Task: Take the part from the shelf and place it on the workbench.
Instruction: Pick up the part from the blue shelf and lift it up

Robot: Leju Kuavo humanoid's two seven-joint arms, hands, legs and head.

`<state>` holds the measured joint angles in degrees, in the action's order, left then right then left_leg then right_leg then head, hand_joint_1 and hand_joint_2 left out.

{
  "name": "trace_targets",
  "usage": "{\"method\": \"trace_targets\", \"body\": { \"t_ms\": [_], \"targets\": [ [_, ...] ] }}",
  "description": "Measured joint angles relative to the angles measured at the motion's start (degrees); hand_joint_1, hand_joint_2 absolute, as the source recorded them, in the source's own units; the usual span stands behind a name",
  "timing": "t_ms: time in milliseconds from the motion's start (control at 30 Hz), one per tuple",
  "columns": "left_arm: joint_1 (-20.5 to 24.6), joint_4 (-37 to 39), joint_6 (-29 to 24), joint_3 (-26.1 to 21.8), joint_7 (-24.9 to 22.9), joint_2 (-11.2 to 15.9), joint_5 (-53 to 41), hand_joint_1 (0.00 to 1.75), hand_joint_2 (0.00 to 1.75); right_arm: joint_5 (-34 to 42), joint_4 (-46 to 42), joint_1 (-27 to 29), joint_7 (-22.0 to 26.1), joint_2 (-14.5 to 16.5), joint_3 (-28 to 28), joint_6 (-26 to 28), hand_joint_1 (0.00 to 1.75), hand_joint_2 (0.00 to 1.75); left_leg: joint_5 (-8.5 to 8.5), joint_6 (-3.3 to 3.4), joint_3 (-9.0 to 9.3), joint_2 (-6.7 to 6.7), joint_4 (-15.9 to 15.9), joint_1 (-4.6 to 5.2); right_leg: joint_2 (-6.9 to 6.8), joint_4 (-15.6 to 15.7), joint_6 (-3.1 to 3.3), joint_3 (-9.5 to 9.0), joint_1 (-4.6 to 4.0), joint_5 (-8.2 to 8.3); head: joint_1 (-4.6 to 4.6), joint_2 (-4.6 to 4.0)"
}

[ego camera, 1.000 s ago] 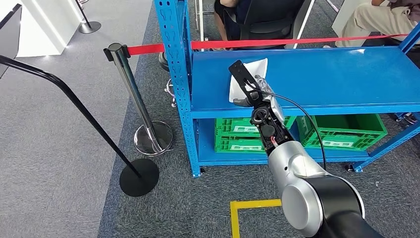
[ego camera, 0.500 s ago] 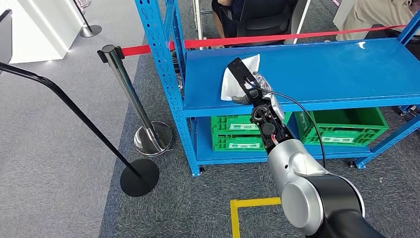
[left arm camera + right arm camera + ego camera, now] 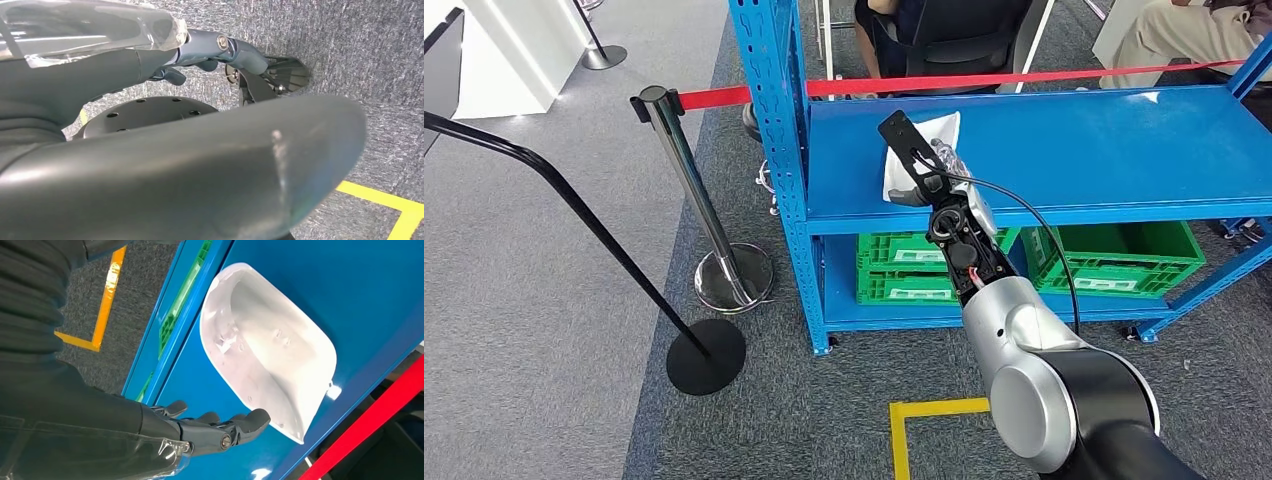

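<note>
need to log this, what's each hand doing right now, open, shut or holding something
Left hand: hangs over the carpet; whether it is open or shut cannot be told.
Right hand: open, fingers extended beside the white part on the blue shelf, holding nothing.

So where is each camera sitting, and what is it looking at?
Head view: sits high on the robot, looking forward and down at the blue shelf, the white part on it and green crates below; its right arm reaches in.
Left wrist view: sits behind the left robot hand, facing grey carpet.
Right wrist view: sits behind the right robot hand, facing the white part, fingers spread beside it.
Shared: head and right wrist views both show the white part and the shelf.
</note>
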<state>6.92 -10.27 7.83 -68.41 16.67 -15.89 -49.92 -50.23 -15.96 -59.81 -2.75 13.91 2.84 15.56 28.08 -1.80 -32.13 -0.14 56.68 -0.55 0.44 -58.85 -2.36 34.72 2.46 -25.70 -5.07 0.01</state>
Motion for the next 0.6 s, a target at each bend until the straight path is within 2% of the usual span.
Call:
{"method": "trace_targets", "body": {
  "t_ms": [133, 267, 400, 500, 567, 600],
  "targets": [
    [0.0, 0.0, 0.02, -0.1, -0.7, 0.01, 0.08, 0.0, 0.0, 0.04, 0.0, 0.22, 0.07, 0.08, 0.01, 0.0, 0.0, 1.75, -0.03, 0.12, 0.0, -0.08, 0.0, 0.06, -0.01, 0.06, -0.08, -0.03, 0.08, 0.05, 0.0, -0.01],
    [0.0, 0.0, 0.19, -0.13, -0.68, 0.02, 0.08, 0.0, 0.0, 0.24, 0.0, 0.41, 0.47, 0.06, 0.02, 0.01, 0.0, 0.0, -0.08, 0.23, 0.01, -0.11, -0.02, 0.09, -0.01, 0.07, -0.1, -0.03, 0.11, 0.08, -0.01, -0.01],
    [0.0, 0.01, 0.89, -0.13, -0.6, 0.03, 0.12, 0.0, 0.0, 0.02, 0.0, 0.75, 0.67, 0.02, 0.02, 0.22, 0.0, 1.75, -0.12, 0.28, 0.04, -0.13, -0.06, 0.09, -0.01, 0.07, -0.11, -0.03, 0.11, 0.1, -0.02, 0.01],
    [-0.01, 0.02, 5.02, -0.62, -0.57, 0.14, 1.74, 0.0, 0.0, -0.17, 0.0, 0.92, 1.0, -0.04, 0.03, -0.08, 0.0, 1.75, 0.0, 0.3, -0.06, -0.14, 0.11, 0.15, -0.01, 0.18, -0.38, -0.05, 0.48, 0.22, -0.03, 0.0],
    [-0.04, 0.01, 7.94, -1.26, -0.86, 0.4, 2.9, 0.0, 0.0, -0.52, 0.0, 0.96, 1.19, -0.01, 0.03, -0.63, 0.0, 1.75, 0.08, 0.37, -0.1, -0.15, 0.12, 0.51, -0.02, 0.54, -0.91, -0.1, 1.15, 0.46, -0.07, -0.01],
    [-0.04, 0.0, 8.73, -1.51, -1.04, 0.52, 3.23, 0.0, 0.0, -0.69, 0.0, 0.99, 1.23, 0.0, 0.02, -0.84, 0.0, 1.75, -0.14, 0.7, 0.12, -0.16, -0.45, 0.83, -0.06, 0.61, -1.28, -0.13, 1.32, 0.92, -0.12, 0.0]
  ]
}}
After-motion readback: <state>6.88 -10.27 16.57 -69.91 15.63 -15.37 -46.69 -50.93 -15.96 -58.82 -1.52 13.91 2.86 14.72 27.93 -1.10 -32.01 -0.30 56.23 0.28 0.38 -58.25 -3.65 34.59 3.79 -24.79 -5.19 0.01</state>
